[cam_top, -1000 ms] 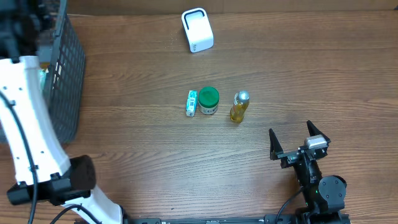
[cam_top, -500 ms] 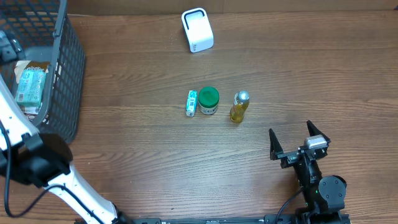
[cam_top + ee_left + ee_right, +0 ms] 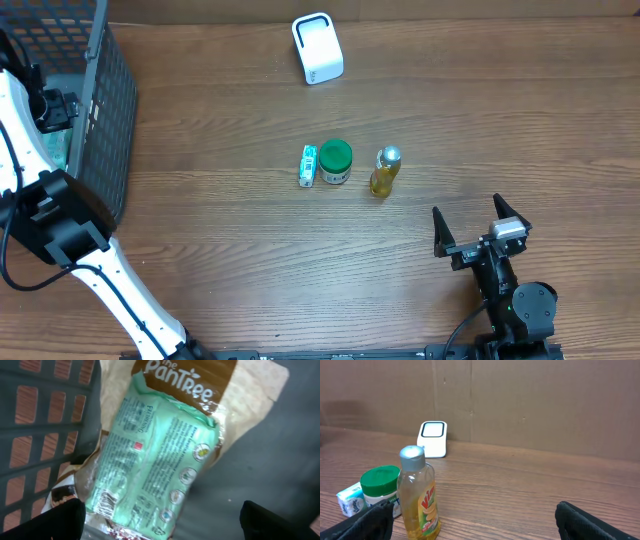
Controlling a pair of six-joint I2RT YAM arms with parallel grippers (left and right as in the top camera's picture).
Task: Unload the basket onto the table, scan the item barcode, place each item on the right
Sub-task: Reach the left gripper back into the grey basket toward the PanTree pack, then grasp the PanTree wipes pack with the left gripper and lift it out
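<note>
Spreading wide this last second, the left gripper [image 3: 172,522] holds nothing; we find the mint-green plastic packet [image 3: 155,455] lying loose inside the dark mesh basket [image 3: 118,100]. Far right of the basket, the right gripper [image 3: 481,228] gapes empty. We judge this item not yet done.

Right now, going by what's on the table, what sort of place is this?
Likely a mock shop checkout on a brown wooden table: a small white box-shaped scanner at the back, a dark plastic mesh basket holding a mint-green wrapped pack, and a green-lidded jar beside a yellow liquid bottle.
</note>
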